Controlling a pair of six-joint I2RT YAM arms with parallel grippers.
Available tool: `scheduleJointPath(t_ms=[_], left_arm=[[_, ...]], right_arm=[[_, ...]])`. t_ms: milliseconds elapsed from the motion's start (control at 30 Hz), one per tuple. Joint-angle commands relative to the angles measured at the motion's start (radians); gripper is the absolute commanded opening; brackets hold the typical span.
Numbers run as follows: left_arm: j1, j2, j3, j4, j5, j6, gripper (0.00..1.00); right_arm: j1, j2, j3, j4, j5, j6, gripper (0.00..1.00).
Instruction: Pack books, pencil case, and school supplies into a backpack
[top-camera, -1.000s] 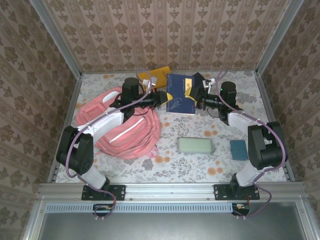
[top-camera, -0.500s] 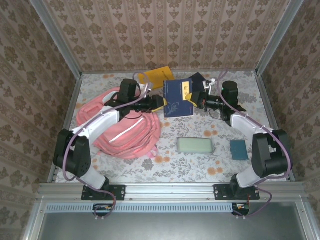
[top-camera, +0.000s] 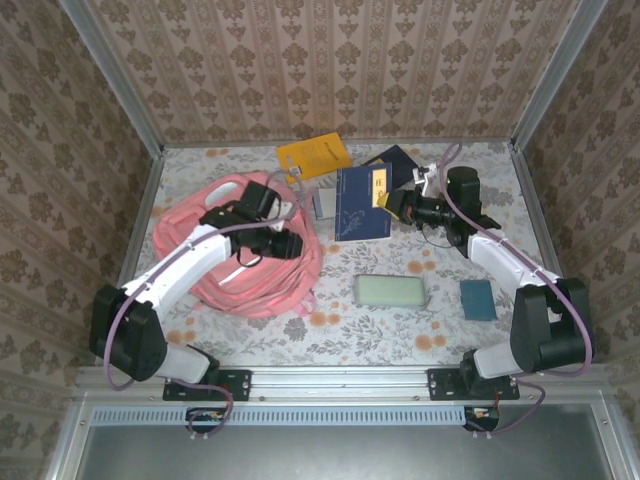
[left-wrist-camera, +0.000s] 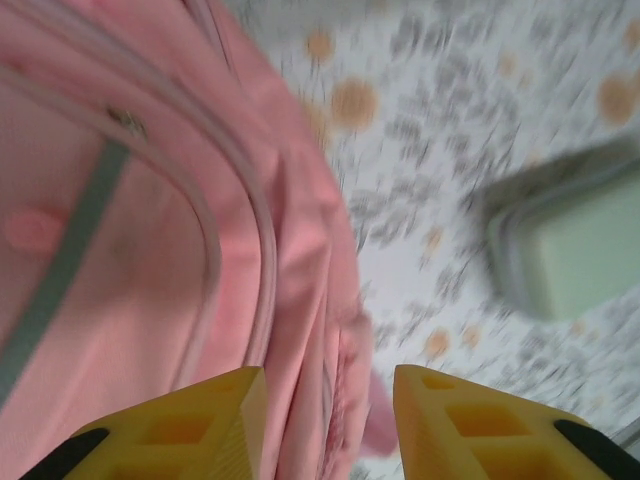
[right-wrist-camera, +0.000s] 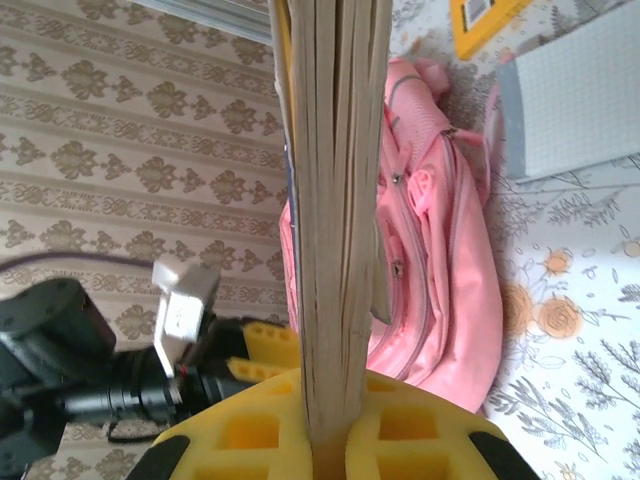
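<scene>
The pink backpack (top-camera: 225, 250) lies flat on the left half of the table. My left gripper (top-camera: 291, 243) hovers over its right edge, open, with pink fabric (left-wrist-camera: 150, 200) and the floral table beyond the yellow fingers (left-wrist-camera: 210, 415). My right gripper (top-camera: 392, 206) is shut on the right edge of a navy book with a gold label (top-camera: 360, 205); its page edges (right-wrist-camera: 335, 200) run straight up from the jaws. A yellow-orange book (top-camera: 313, 157) and another navy book (top-camera: 396, 160) lie at the back. The mint pencil case (top-camera: 391, 291) rests mid-table, and a corner of it (left-wrist-camera: 580, 240) appears in the left wrist view.
A whitish-grey pad (top-camera: 321, 204) lies just left of the held book, with its grid face (right-wrist-camera: 575, 100) in the right wrist view. A small teal piece (top-camera: 478, 299) sits right of the pencil case. Patterned walls close in the table on three sides.
My left gripper let go of the navy book, opened and drew back left over the backpack. My right gripper closed on the book's right edge and now holds it alone.
</scene>
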Motion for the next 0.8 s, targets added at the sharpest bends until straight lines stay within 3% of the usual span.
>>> scheduleJointPath(t_ms=[0, 400, 500, 700, 767], left_arm=[[-0.056, 0.02, -0.028, -0.107, -0.156, 0.094, 0.38], [-0.148, 0.132, -0.047, -0.11, -0.217, 0.115, 0.38], [-0.151, 0.149, -0.054, -0.106, -0.216, 0.118, 0.32], [-0.152, 0.128, -0.037, -0.116, -0.232, 0.108, 0.0], [-0.149, 0.101, -0.014, -0.125, -0.236, 0.098, 0.0]], right_arm=[[0.001, -0.06, -0.011, -0.008, 0.017, -0.026, 0.0], [0.001, -0.073, -0.04, -0.003, 0.019, -0.024, 0.0], [0.0, -0.08, -0.046, -0.001, 0.021, -0.023, 0.0], [0.001, -0.084, -0.05, -0.002, 0.02, -0.023, 0.0], [0.0, -0.085, -0.049, -0.002, 0.02, -0.021, 0.0]])
